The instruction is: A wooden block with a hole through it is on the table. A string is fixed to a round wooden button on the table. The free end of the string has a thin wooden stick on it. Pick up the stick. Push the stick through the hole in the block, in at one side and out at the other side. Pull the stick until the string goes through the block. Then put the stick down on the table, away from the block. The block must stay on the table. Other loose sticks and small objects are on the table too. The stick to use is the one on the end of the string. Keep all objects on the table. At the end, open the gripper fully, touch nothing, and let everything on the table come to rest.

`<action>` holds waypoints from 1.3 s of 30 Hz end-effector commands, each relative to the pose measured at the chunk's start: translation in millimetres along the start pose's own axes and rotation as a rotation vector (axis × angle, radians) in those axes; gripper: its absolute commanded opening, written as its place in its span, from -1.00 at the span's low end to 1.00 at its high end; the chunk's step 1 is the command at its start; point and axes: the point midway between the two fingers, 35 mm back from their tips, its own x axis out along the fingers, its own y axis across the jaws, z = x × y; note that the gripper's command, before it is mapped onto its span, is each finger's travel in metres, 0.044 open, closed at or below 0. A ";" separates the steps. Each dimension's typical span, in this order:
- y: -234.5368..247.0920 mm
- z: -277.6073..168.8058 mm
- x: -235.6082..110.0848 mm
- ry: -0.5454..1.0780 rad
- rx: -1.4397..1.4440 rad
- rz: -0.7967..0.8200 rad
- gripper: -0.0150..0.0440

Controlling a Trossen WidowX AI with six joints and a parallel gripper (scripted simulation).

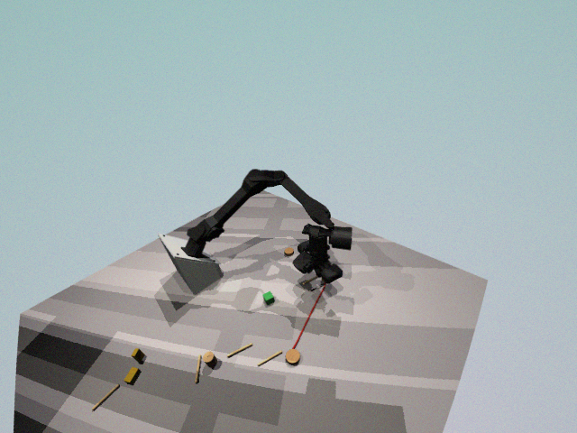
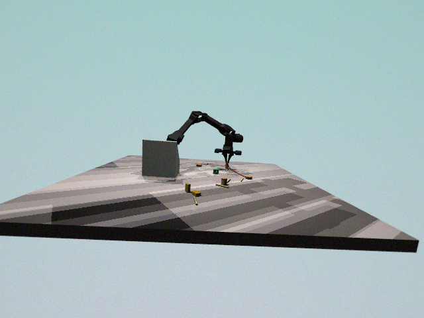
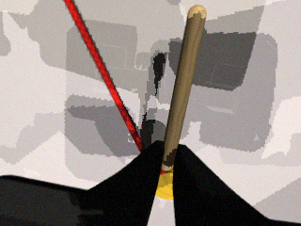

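Observation:
My gripper (image 1: 321, 278) (image 2: 226, 163) (image 3: 168, 150) is shut on the lower end of the thin wooden stick (image 3: 183, 85) (image 1: 309, 280) and holds it just above the table. The red string (image 1: 307, 318) (image 2: 236, 171) (image 3: 101, 71) runs nearly straight from the fingers to the round wooden button (image 1: 292, 356) (image 2: 248, 177) on the table. A small yellow patch (image 3: 165, 192) shows beneath the fingers in the wrist view; I cannot tell what it is. Two yellow-brown blocks (image 1: 138, 354) (image 1: 132, 374) (image 2: 187, 187) (image 2: 196, 193) lie far off at the front left. I cannot make out a hole in either.
A green cube (image 1: 268, 298) (image 2: 215, 171) sits left of the gripper. A short wooden cylinder (image 1: 209, 357) (image 2: 224, 181) and several loose sticks (image 1: 240, 350) (image 1: 270, 357) (image 1: 197, 368) (image 1: 105, 397) lie near the button. A second wooden disc (image 1: 288, 251) lies behind the gripper. The arm's grey base box (image 1: 196, 270) (image 2: 159, 158) stands at the left.

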 end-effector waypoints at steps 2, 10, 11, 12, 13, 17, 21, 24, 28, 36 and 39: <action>-4.1 1.5 2.1 0.001 0.003 0.006 -0.49; -10.8 5.3 8.9 0.001 0.003 0.006 -0.49; -11.7 5.8 9.8 0.001 0.003 0.006 -0.49; -12.5 6.3 10.6 0.001 0.003 0.006 -0.49; -13.4 6.8 11.4 0.001 0.003 0.006 -0.49; -16.9 8.9 14.7 0.001 0.004 0.006 -0.49; -20.4 11.0 18.0 0.002 0.004 0.005 -0.49; -23.1 12.7 20.4 0.002 0.004 0.005 -0.49; -26.8 15.0 23.5 0.002 0.004 0.005 -0.49; -29.5 19.1 26.1 0.003 0.005 0.005 -0.49; -29.1 22.8 26.2 0.002 0.005 0.005 -0.49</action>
